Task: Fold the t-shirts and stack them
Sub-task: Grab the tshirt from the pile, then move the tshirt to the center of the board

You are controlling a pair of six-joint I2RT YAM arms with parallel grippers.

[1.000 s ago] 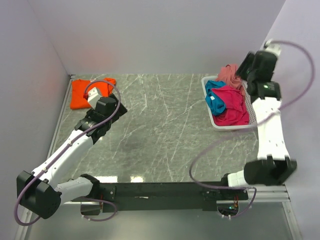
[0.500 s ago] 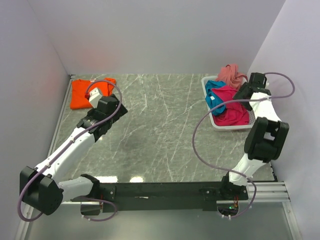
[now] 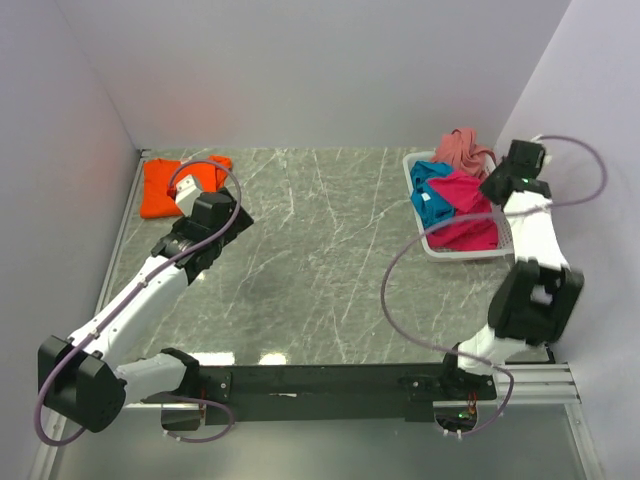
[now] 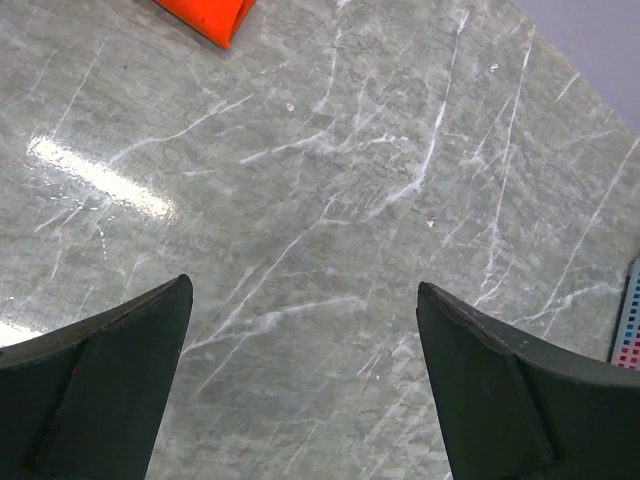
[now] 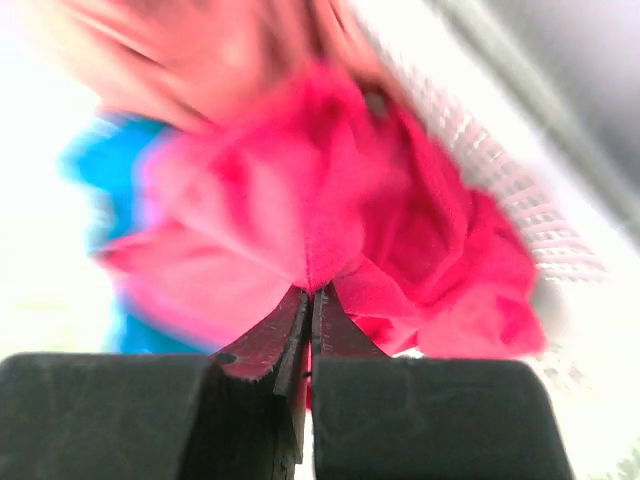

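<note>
A folded bright orange t-shirt (image 3: 165, 188) lies at the far left of the table; its corner (image 4: 210, 15) shows in the left wrist view. My left gripper (image 3: 228, 212) (image 4: 303, 290) hangs open over bare table just right of it, holding nothing. At the far right, the white mesh basket (image 3: 430, 245) holds crumpled magenta-red (image 3: 465, 205), teal blue (image 3: 430, 200) and dusty pink (image 3: 460, 148) t-shirts. My right gripper (image 3: 495, 185) (image 5: 310, 295) is shut on a pinch of the magenta-red t-shirt (image 5: 400, 230), which is pulled up into a peak at the fingertips.
The marbled grey table (image 3: 330, 260) runs between the two arms. Walls close in the left, back and right sides. The basket's mesh rim (image 5: 500, 190) sits close to the right wall. A black rail (image 3: 320, 382) runs along the near edge.
The right gripper has closed on the magenta-red t-shirt in the basket, and its arm has moved down. The left arm has not moved.
</note>
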